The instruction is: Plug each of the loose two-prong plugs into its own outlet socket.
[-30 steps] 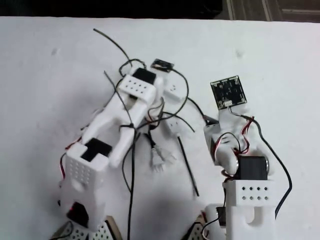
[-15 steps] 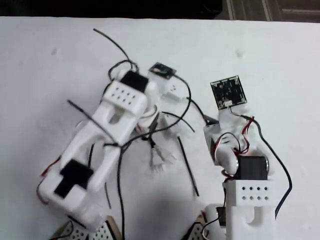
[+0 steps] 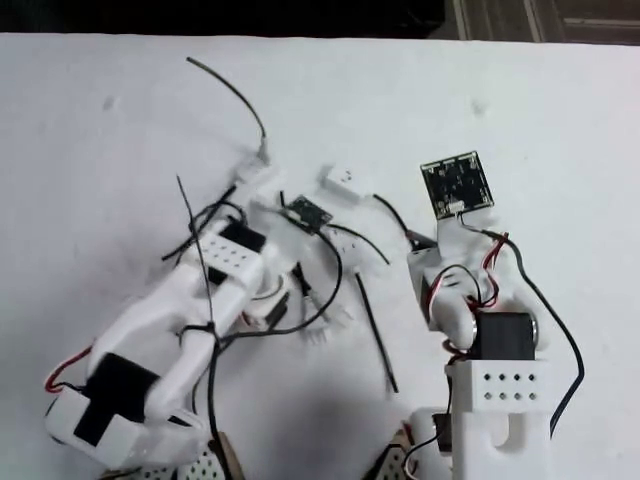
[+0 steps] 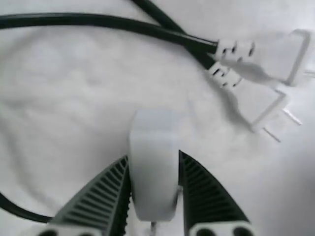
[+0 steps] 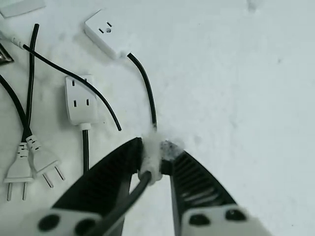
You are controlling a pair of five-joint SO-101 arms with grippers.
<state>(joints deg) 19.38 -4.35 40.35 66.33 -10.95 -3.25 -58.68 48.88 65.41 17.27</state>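
— Since they're your fingers, what do they hold?
— My left gripper (image 4: 153, 161) is clamped on a white block (image 4: 152, 137); my right gripper (image 5: 156, 147) pinches a white piece (image 5: 149, 164) on a black cord (image 5: 147, 93).
— And the plugs?
— Both plugs (image 3: 325, 327) lie loose on the table (image 3: 520, 90), at about 7 o'clock from the socket (image 3: 350, 246) nearest them; the second socket (image 3: 343, 181) sits at that one's 12.

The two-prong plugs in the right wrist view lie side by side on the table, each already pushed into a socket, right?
Not pushed in. The right wrist view shows the two-prong plugs lying side by side on the table, prongs bare, apart from the two outlet sockets, whose slots are empty.
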